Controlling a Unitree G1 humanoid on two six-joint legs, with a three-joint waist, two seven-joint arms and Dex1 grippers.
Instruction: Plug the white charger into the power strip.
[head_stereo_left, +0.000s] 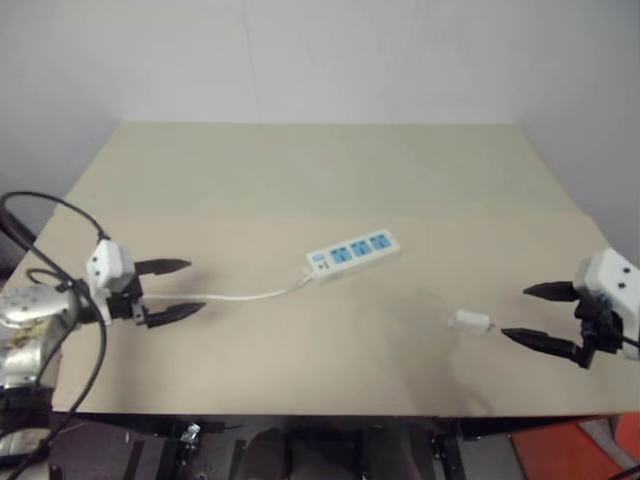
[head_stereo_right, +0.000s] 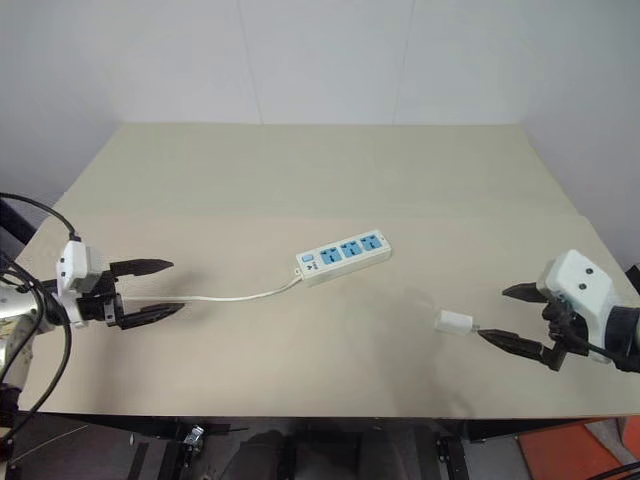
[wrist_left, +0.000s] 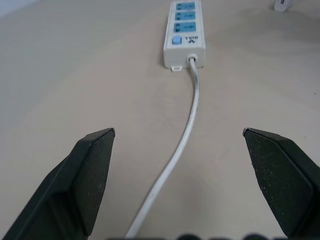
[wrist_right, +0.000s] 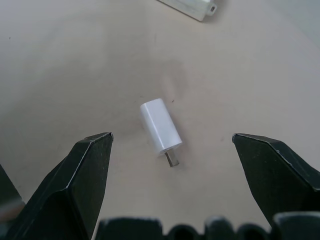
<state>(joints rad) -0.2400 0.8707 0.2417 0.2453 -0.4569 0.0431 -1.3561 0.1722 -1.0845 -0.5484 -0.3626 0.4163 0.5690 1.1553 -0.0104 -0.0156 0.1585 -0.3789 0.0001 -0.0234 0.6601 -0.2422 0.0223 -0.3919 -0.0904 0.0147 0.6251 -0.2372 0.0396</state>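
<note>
The white charger (wrist_right: 160, 126) lies on its side on the tan table, prongs showing, right of centre (head_stereo_right: 453, 321). My right gripper (head_stereo_right: 497, 314) hovers just right of it, open, fingers apart from it with nothing held. The power strip (head_stereo_right: 343, 256) rests mid-table with three blue socket faces up, its thin white cord (head_stereo_right: 240, 296) trailing left. My left gripper (head_stereo_right: 165, 287) is open above the cord, the cord running between its fingers (wrist_left: 92, 170) toward the strip (wrist_left: 184, 31).
The tan table (head_stereo_right: 320, 170) stretches back to a white wall. Its front edge runs just below both grippers. A black cable loops around my left arm (head_stereo_left: 60, 300).
</note>
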